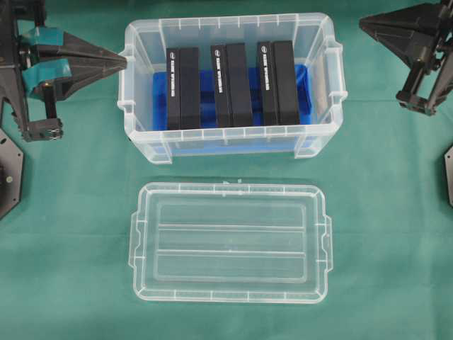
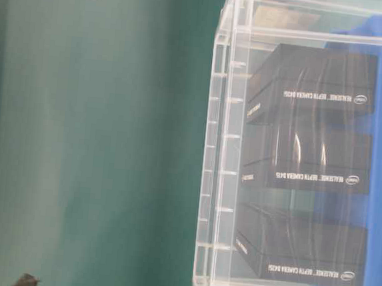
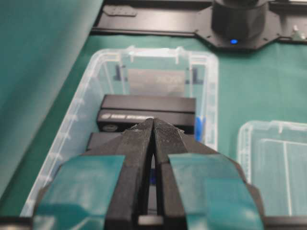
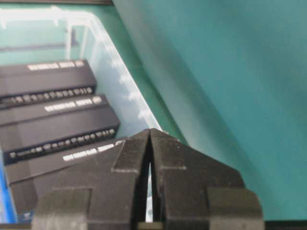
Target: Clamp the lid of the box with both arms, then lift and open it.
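The clear lid (image 1: 230, 241) lies flat on the green cloth in front of the box (image 1: 141, 134), apart from it and touched by neither arm. The box stands open, with three black upright boxes (image 1: 231, 85) on a blue insert inside. My left gripper (image 1: 124, 64), with teal tape, is shut and empty, its tip just off the box's left end above the rim. In the left wrist view the left gripper (image 3: 153, 120) points along the box (image 3: 72, 115), with the lid (image 3: 276, 163) at the right. My right gripper (image 1: 362, 23) is shut and empty, off the box's far right corner; the right wrist view shows its tip (image 4: 150, 130) over the box wall (image 4: 129, 91).
Green cloth covers the table around the box and the lid. Black arm mounts sit at the left edge (image 1: 8, 173) and the right edge (image 1: 448, 170). In the table-level view the box wall (image 2: 213, 152) fills the right half, with two dark gripper tips at top and bottom left.
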`<state>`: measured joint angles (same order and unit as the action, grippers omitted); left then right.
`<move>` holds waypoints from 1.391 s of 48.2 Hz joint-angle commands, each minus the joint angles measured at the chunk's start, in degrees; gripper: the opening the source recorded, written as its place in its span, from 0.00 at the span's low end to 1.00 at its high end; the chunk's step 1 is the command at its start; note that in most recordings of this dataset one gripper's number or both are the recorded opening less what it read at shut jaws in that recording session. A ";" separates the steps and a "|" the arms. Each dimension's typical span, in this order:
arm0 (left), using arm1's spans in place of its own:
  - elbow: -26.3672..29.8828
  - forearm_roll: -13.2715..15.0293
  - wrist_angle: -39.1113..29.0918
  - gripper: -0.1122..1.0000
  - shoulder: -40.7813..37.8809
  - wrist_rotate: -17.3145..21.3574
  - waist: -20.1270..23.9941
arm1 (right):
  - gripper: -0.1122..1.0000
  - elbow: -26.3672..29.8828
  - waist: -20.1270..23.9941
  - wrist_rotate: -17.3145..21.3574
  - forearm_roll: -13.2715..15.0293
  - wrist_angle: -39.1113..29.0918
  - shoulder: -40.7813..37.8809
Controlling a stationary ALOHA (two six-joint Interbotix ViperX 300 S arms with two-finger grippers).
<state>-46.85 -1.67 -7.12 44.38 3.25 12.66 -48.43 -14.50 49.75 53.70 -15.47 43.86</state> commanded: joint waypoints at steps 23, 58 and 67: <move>-2.90 0.35 4.39 0.11 1.41 -0.09 1.58 | 0.10 -1.67 -3.69 0.09 0.00 6.68 0.09; -2.99 0.35 4.39 0.11 1.32 -0.26 1.58 | 0.10 -1.67 -3.60 0.09 -0.09 6.68 0.18; -2.99 0.53 4.39 0.11 1.32 -0.44 1.58 | 0.10 -1.67 -3.60 0.18 -0.18 6.86 0.09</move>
<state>-50.54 -1.32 -3.16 45.70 2.90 14.06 -50.89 -18.02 49.75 53.70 -9.14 43.95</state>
